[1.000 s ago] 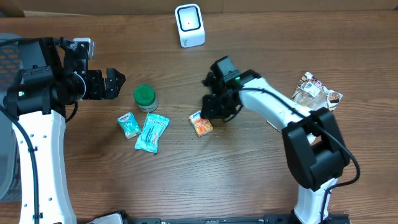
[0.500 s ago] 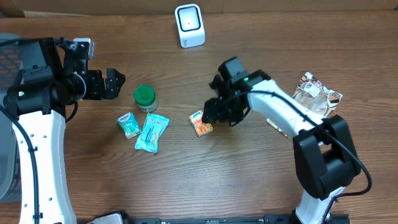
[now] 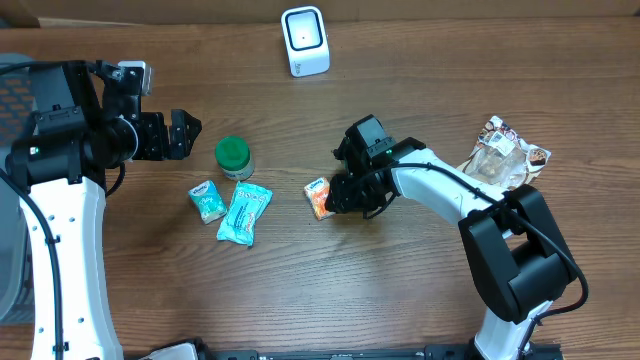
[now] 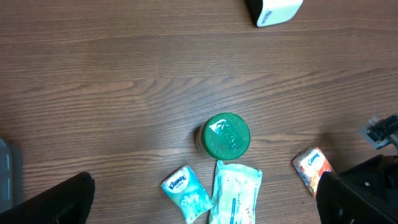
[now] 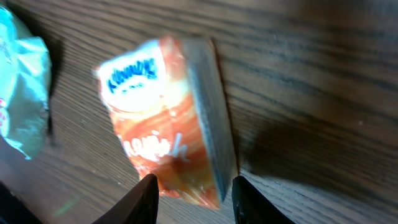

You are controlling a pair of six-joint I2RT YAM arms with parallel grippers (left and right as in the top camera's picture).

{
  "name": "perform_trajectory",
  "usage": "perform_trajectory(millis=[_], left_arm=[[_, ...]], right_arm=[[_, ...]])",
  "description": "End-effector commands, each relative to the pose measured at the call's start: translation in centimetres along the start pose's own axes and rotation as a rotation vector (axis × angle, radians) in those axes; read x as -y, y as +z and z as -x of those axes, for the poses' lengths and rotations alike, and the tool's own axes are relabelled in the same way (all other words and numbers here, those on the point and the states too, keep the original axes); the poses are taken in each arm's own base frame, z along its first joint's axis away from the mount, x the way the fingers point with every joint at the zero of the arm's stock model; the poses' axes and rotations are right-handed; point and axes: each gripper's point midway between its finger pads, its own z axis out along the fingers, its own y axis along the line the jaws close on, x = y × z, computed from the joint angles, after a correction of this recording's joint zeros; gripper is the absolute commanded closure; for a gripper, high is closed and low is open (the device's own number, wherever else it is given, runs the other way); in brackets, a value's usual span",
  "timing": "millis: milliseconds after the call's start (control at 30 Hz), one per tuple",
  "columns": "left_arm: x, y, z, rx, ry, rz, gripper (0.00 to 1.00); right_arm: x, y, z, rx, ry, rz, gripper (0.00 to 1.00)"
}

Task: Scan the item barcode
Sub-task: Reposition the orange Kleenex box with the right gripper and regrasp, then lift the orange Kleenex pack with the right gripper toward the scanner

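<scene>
A small orange tissue pack (image 3: pixel 319 197) lies flat on the wooden table near the middle. My right gripper (image 3: pixel 337 196) is down at its right end. In the right wrist view the pack (image 5: pixel 165 124) fills the frame, and my right gripper (image 5: pixel 193 190) straddles its near end, open, with both fingertips close to its sides. A white barcode scanner (image 3: pixel 305 40) stands at the table's far edge, and its corner (image 4: pixel 273 11) shows in the left wrist view. My left gripper (image 3: pixel 188 133) hovers wide open at the left with nothing in it.
A green-lidded jar (image 3: pixel 233 155), a blue Kleenex pack (image 3: pixel 207 200) and a teal wipes pack (image 3: pixel 245 212) lie left of the orange pack. A crinkled snack bag (image 3: pixel 508 148) sits at the far right. A grey bin edge (image 4: pixel 5 174) shows at the left.
My right gripper has dropped and shifted slightly left onto the orange pack's end, and its jaws have widened around it. The pack has barely moved. The left arm is still.
</scene>
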Motion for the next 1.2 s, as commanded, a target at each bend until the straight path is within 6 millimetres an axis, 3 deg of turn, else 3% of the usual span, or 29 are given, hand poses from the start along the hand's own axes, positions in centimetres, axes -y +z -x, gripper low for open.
perform_trajectory(millis=[0,367,567,667,800,900,967,1167], left_arm=[[0.3,-0.7,0.9,0.031,0.027,-0.007,0.01],[0.4,-0.7,0.9,0.031,0.027,-0.007,0.01],[0.3,-0.7,0.9,0.031,0.027,-0.007,0.0],[0.3,-0.7,0.9,0.031,0.027,-0.007,0.0],[0.5,-0.7,0.9,0.03,0.029,-0.009,0.0],[0.5,-0.7,0.9,0.03,0.029,-0.009,0.0],[0.5,-0.7,0.9,0.03,0.029,-0.009,0.0],[0.4,-0.7,0.9,0.031,0.028,-0.008,0.0]], right_arm=[[0.4,0.5,-0.4,-0.004,0.012,0.004,0.6],[0.8,1.7,0.1,0.012,0.055,0.011,0.61],[1.5,2.8,-0.2,-0.016,0.099,0.014,0.78],[1.9,2.6,0.0,-0.014,0.121,0.017,0.96],[1.8,2.1,0.2,-0.018,0.154,0.039,0.96],[-0.4,0.2,0.4,-0.026,0.148,0.173,0.96],[-2.9,-2.1,0.8,-0.017,0.086,0.311,0.96],[-9.7,-11.9,1.7,0.054,-0.086,0.7,0.96]])
